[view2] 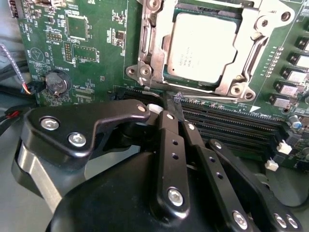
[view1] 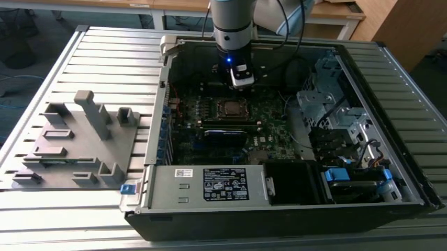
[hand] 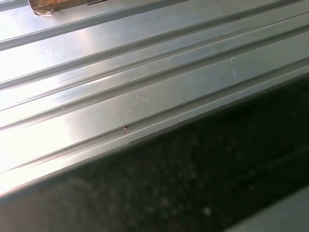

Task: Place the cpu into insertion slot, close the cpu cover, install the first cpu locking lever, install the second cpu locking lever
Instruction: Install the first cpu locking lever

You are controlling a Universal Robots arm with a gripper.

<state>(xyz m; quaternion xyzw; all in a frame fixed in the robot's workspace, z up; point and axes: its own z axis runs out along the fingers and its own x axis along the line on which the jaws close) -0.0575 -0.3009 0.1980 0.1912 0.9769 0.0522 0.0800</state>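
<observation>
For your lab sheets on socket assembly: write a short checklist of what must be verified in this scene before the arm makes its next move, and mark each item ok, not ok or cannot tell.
1. The cpu sits in the insertion slot: ok, its metal top lies flat inside the socket.
2. The cpu cover is down over the chip: ok, the frame lies around it.
3. Locking levers latched: cannot tell.
4. The gripper is empty: ok, nothing shows between the fingertips.
5. Gripper clear of the socket: ok, it hangs beside it over the memory slots.
</observation>
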